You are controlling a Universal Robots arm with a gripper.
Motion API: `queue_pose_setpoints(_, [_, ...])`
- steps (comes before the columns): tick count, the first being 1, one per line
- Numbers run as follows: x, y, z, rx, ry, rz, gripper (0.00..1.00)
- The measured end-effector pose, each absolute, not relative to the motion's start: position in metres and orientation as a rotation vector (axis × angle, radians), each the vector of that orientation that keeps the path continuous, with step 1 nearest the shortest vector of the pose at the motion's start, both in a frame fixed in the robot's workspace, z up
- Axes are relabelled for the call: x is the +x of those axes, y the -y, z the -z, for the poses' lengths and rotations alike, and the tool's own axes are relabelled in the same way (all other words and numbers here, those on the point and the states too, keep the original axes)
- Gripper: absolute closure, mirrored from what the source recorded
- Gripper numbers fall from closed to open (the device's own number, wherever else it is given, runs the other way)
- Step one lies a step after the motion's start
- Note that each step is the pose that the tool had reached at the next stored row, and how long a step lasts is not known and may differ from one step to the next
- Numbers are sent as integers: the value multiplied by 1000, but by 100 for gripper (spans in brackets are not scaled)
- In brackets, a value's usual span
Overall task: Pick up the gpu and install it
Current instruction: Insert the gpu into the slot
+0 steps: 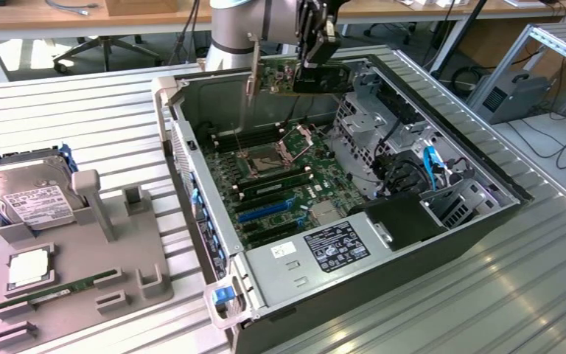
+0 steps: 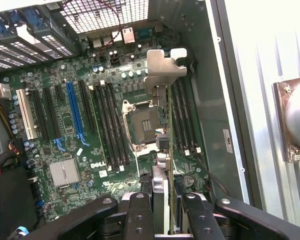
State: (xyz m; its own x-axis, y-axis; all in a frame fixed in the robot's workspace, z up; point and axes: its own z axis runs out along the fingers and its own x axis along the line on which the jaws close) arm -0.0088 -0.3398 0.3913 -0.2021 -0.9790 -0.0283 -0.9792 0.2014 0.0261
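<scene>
The gpu hangs in the air above the open computer case, over its far end. It is held edge-down, with its silver bracket pointing down at the exterior view's left. My gripper is shut on the card's upper edge. In the wrist view the card runs edge-on between the two black fingers, and its bracket hovers over the motherboard near the empty CPU socket. A long blue slot lies apart from the card.
Beside the case, a grey fixture carries a silver hard drive, a CPU chip and a thin green RAM stick. Inside the case are the power supply and drive cages. Everything rests on a ribbed metal table.
</scene>
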Motion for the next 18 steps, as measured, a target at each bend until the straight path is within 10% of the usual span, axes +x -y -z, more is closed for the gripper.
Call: queue_pose_setpoints(18, [-9,339,-391,-2057,-2368,-60,73])
